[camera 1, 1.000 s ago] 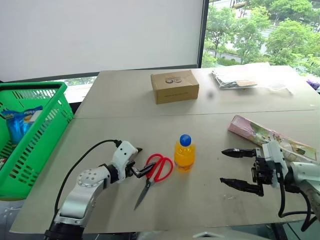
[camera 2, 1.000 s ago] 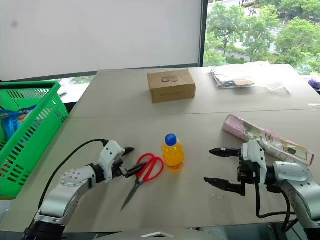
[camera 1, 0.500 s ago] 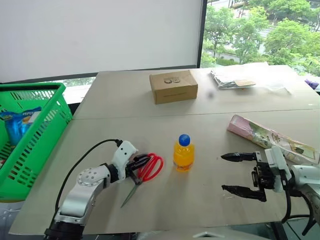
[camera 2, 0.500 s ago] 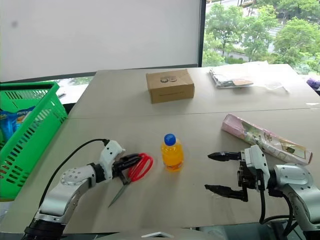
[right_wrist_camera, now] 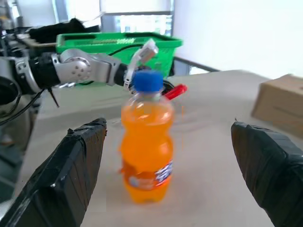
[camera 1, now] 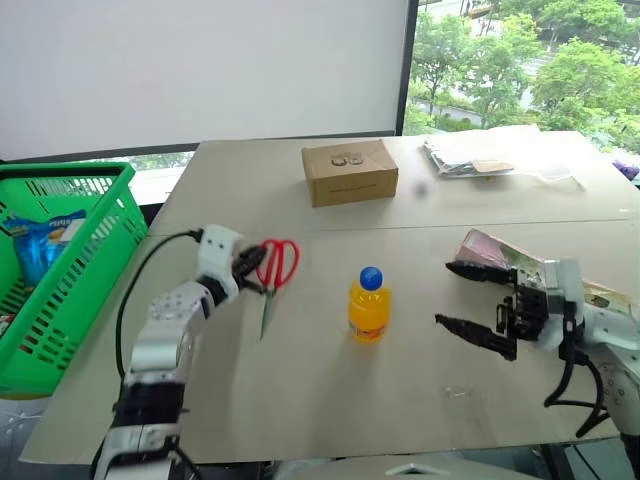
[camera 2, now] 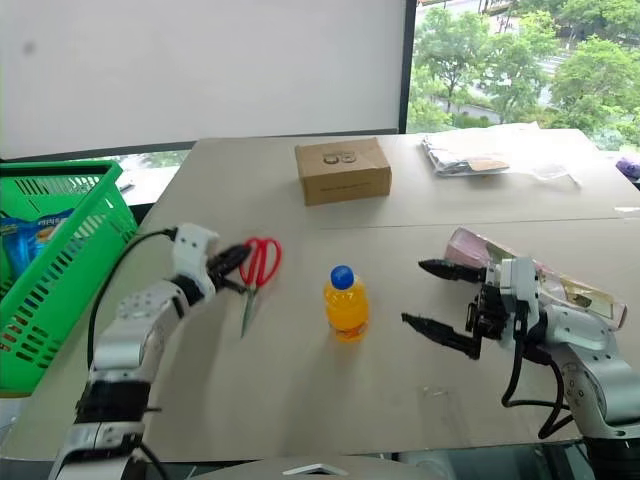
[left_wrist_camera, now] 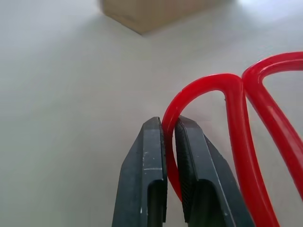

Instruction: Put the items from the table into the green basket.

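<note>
1. Gripper status, head views: your left gripper is clamped on the red-handled scissors by one handle loop and holds them above the surface, blades hanging down. The green basket stands off the surface's left edge, near that arm, with blue packets already inside. Your right gripper hangs with its jaws wide apart, holding nothing, beside the orange-drink bottle and close to the pink packet. The brown box sits well back on the surface.

2. Left wrist view: both fingers pinch a thin arc of the red loop and nothing else.
   - Risk: the hold is narrow. The scissors could pivot or slip free during the swing to the basket.
   - Risk: the dangling blade tip could catch the basket rim or lattice if you carry it across low.

3. Right wrist view: the bottle stands upright between the two spread fingers, apart from both.
   - Risk: an off-centre closing could tip the bottle, which would then roll.
</note>
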Robot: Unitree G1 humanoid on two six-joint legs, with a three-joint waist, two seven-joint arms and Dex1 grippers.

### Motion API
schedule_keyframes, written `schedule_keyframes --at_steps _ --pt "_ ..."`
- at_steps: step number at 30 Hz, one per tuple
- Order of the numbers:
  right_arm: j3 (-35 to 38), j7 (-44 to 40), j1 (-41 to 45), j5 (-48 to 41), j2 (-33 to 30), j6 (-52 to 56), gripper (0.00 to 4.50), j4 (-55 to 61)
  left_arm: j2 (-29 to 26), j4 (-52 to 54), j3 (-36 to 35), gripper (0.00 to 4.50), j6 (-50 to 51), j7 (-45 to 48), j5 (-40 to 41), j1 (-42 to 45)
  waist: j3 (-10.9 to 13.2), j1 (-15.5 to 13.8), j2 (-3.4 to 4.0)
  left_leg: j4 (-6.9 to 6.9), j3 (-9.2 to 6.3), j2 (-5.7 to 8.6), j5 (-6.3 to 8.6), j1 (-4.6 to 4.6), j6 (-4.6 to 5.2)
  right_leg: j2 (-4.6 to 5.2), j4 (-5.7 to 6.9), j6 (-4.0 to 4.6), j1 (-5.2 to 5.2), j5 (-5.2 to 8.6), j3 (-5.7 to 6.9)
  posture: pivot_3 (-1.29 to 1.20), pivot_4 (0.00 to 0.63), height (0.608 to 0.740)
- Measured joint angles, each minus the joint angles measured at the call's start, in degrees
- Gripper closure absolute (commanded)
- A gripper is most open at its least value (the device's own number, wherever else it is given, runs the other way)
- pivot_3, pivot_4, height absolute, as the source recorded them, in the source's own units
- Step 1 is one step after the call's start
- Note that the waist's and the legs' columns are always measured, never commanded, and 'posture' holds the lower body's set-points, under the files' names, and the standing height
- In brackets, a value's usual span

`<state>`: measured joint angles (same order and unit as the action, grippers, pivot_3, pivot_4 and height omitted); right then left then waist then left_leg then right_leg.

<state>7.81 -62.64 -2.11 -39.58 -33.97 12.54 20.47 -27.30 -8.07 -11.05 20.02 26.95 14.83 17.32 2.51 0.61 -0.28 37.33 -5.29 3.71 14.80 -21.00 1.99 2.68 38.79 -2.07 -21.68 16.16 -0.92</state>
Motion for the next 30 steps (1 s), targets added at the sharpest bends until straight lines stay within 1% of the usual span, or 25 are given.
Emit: schedule_keyframes --at_steps 2,5,7,9,12,13,14,16,19,21,26,29,30 --pt "-0.03 2.09 1.38 0.0 0.85 0.73 0.0 -0.16 -0.11 -4.1 -1.4 4.44 -1.34 -2.0 -0.12 5.02 -0.02 0.02 -0.06 0.0 0.0 0.04 0.01 -0.08 0.01 0.01 -0.04 0.05 -0.02 -0.05 -0.01 -0.1 0.0 0.74" --pt "-0.05 7.67 4.15 1.35 3.09 1.31 0.0 -0.53 -1.78 -15.19 -1.45 4.44 -5.48 -4.02 -3.61 13.64 -0.04 0.15 -0.1 -0.03 0.04 0.08 0.01 -0.16 0.02 0.03 -0.05 0.07 -0.12 -0.08 -0.06 -0.09 0.0 0.74" --pt "0.02 12.43 6.31 2.08 4.99 2.55 0.0 -1.22 -2.16 -25.13 -0.25 4.44 -8.89 -5.31 -6.3 20.17 -0.03 0.1 -0.16 -0.03 0.02 0.1 0.01 -0.19 0.01 0.03 -0.03 0.09 -0.15 -0.1 -0.04 -0.09 0.0 0.74" --pt "0.03 15.49 8.27 2.26 6.46 3.33 0.0 -1.44 -2.1 -34.07 0.92 4.44 -12.46 -6.13 -8.36 26.18 -0.01 0.08 -0.2 -0.03 0.0 0.1 0.01 -0.28 0.01 0.03 -0.03 0.09 -0.25 -0.12 -0.01 -0.09 0.0 0.74" --pt "0.05 18.04 9.94 2.12 7.44 4.46 0.0 -1.49 -2.03 -45.94 2.68 4.44 -17.94 -7.75 -11.55 34.75 -0.05 0.14 -0.28 0.02 -0.01 0.13 -0.03 -0.77 -0.04 0.05 0.0 0.06 -0.72 -0.21 0.0 -0.11 0.0 0.74" --pt "0.04 18.22 9.97 2.4 7.44 4.48 0.0 -1.58 -1.85 -49.2 2.74 4.44 -19.22 -8.32 -12.1 37.03 -0.08 0.16 -0.34 0.06 0.0 0.15 -0.14 -1.0 -0.22 0.06 0.05 0.07 -0.95 -0.25 -0.01 -0.12 0.0 0.74" --pt "-0.1 18.22 9.96 3.04 7.43 4.43 0.0 -1.81 -1.73 -52.67 2.83 3.71 -20.47 -8.85 -12.78 39.53 -0.11 0.28 -0.4 0.07 0.02 0.15 -0.15 -1.09 -0.24 0.06 0.04 0.07 -1.05 -0.28 -0.02 -0.12 0.0 0.74" --pt "-0.19 18.17 9.85 4.15 7.37 4.15 0.0 -1.99 -1.53 -56.84 3.5 2.99 -22.77 -9.72 -14.01 42.96 -0.12 0.59 -0.41 0.07 0.1 0.16 -0.14 -1.11 -0.22 0.1 0.02 0.07 -1.08 -0.28 -0.08 -0.14 0.0 0.74" --pt "-0.16 18.29 9.19 4.54 7.36 4.02 0.0 -1.85 -1.18 -59.92 3.64 1.51 -25.79 -11.39 -14.75 45.47 -0.13 1.67 -0.42 0.07 0.14 0.15 -0.12 -1.14 -0.18 0.1 0.02 0.07 -1.13 -0.28 -0.13 -0.16 0.0 0.74" --pt "0.06 18.66 7.78 4.54 7.35 4.02 0.0 -1.17 -1.09 -60.32 2.6 0.56 -26.91 -12.63 -14.56 45.66 -0.13 2.21 -0.42 0.06 0.15 0.14 -0.11 -1.13 -0.18 0.1 0.03 0.07 -1.14 -0.28 -0.15 -0.16 0.0 0.74" --pt "1.2 19.37 4.8 4.72 7.08 3.99 0.0 -0.34 -1.03 -60.56 0.35 0.56 -27.13 -12.25 -12.77 45.17 -0.14 3.86 -0.41 0.07 0.16 0.14 0.02 -1.09 0.05 0.1 0.13 0.04 -1.13 -0.32 -0.16 -0.18 0.0 0.74" --pt "1.52 19.31 4.46 5.03 6.62 3.61 0.0 -0.18 -0.71 -58.07 0.01 0.56 -26.85 -10.23 -11.77 41.99 -0.15 4.8 -0.39 0.09 0.15 0.13 0.02 -0.99 0.06 0.1 0.18 0.05 -1.04 -0.37 -0.16 -0.17 0.0 0.74" --pt "1.65 19.26 4.33 5.13 6.53 3.48 0.0 -0.18 -0.23 -55.34 -0.47 0.56 -26.09 -7.7 -10.05 39.74 -0.16 5.1 -0.38 0.11 0.16 0.12 0.01 -0.98 0.06 0.09 0.18 0.07 -1.04 -0.42 -0.18 -0.16 0.0 0.74"
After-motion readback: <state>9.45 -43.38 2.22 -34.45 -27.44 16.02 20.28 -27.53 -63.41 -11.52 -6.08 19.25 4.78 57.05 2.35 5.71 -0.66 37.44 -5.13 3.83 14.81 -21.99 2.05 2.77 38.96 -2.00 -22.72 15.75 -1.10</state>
